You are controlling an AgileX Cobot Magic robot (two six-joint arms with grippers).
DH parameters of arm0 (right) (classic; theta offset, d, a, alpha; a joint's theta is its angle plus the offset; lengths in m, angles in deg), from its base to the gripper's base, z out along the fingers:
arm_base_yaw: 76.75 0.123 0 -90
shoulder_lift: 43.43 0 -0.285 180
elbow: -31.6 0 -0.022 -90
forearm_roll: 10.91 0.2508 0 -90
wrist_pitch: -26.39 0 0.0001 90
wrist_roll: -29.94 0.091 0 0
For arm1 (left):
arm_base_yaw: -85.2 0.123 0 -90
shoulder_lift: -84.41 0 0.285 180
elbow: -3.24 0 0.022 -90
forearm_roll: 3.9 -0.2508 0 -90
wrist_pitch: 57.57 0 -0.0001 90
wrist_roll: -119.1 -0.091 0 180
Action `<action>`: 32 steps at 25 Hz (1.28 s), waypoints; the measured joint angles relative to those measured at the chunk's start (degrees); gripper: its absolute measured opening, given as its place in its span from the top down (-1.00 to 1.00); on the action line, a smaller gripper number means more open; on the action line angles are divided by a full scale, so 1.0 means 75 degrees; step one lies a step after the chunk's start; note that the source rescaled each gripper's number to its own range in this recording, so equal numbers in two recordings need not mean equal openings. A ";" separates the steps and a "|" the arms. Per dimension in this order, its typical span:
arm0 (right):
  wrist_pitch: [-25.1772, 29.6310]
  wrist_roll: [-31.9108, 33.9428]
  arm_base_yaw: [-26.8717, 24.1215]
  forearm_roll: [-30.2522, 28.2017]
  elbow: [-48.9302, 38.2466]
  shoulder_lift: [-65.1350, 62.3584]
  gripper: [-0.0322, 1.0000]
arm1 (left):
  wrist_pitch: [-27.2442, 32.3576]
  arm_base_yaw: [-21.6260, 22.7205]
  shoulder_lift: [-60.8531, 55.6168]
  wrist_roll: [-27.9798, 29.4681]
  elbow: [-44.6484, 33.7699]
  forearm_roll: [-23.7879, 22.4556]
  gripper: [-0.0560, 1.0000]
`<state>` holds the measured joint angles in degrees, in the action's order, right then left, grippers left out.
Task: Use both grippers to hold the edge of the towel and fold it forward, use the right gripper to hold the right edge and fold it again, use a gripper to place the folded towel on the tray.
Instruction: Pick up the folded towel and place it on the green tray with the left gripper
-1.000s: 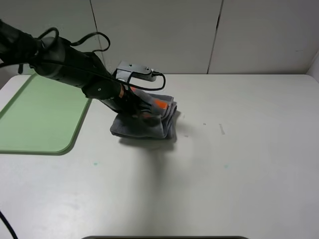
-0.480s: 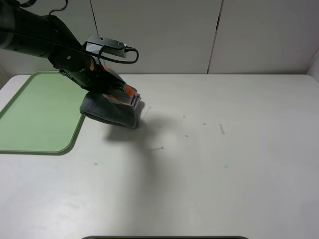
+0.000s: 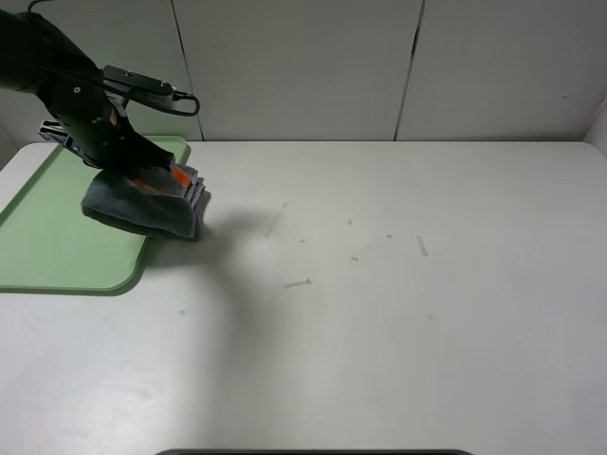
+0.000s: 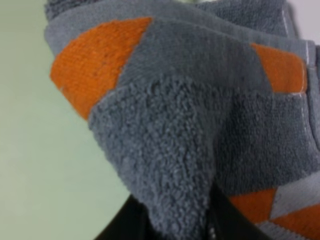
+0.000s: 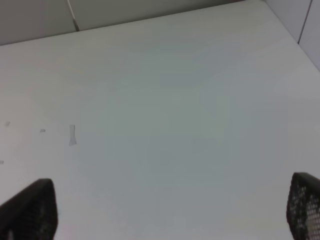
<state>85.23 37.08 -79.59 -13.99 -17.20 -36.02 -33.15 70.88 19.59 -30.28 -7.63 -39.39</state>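
The left gripper (image 3: 142, 175) is clamped on the folded towel (image 3: 142, 209) and has it lifted right over the right edge of the tray (image 3: 57, 256), toward the far end. The bundle hangs partly above the green surface and partly past the rim, over the white table (image 3: 398, 313). You can see the shadow it throws on the table just to the right of the tray, so it's clearly up in the air and not resting on anything.

The towel is a thick grey wad with orange bits poking out near where the gripper pinches it. From the left wrist camera it fills nearly everything: fuzzy grey terry (image 4: 165, 150) bunched between the black fingers (image 4: 130, 225), orange patches on either side, pale stitched edge on one side, and the pale green tray (image 4: 30, 150) showing behind it. Hard to count the layers from either view, so I won't try.

The right gripper (image 5: 170, 210) is nowhere in the overhead shot. Its own camera just shows its two dark fingertips (image 5: 30, 210) spread far apart with nothing between them, looking at bare table with a few little scuff marks (image 5: 72, 135) on it.
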 joint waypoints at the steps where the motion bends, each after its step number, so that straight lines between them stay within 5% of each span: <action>1: 0.0000 0.0000 0.0000 0.0000 0.0000 0.0000 -1.00 | 0.0031 0.0124 0.0000 0.0000 0.0000 -0.0067 0.63; 18: 0.0000 0.0000 0.0000 0.0000 0.0000 0.0000 -1.00 | 0.0240 0.1681 0.0000 -0.0591 0.0000 -0.0563 0.63; 32: 0.0000 0.0000 0.0000 0.0000 0.0000 0.0000 -1.00 | 0.0163 0.1995 0.0014 -0.0631 0.0000 -0.0568 0.63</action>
<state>85.23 37.08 -79.59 -13.99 -17.20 -36.02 -31.93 85.85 19.69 -35.01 -7.63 -43.64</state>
